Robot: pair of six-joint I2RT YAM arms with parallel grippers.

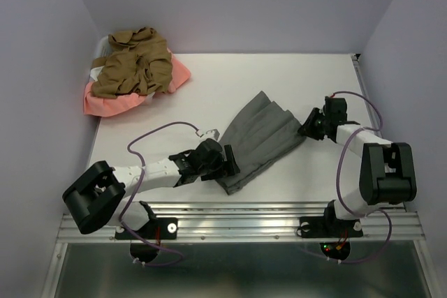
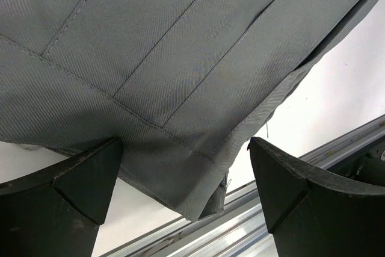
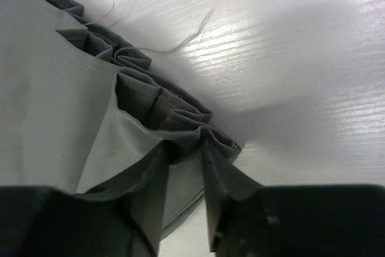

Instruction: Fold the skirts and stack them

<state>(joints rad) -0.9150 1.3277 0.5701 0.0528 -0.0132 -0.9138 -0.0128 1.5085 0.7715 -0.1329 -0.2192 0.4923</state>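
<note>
The left jaws stand released wide, astride a corner of the grey skirt [image 1: 262, 137]. Gathered cloth fills the gap of the right jaws and hides whether they clamp. The skirt lies on the tabletop [image 1: 314, 82], long axis running jaws to jaws. Tan skirt [image 1: 133, 64] over pink skirt [image 1: 105, 105], far beyond the left jaws.

the grey skirt [image 1: 260, 141] is a plain mid grey twill with a fine diagonal weave and matching grey stitch lines along its pleats. the tan-brown skirt [image 1: 133, 64] is plain olive-tan, the salmon-pink skirt [image 1: 105, 106] plain too. the counter [image 1: 307, 75] is white, the walls [image 1: 244, 5] pale lilac. the left arm [image 1: 150, 170] and right arm [image 1: 356, 141] are white with black joints, and their cables [image 1: 157, 129] are purple.
</note>
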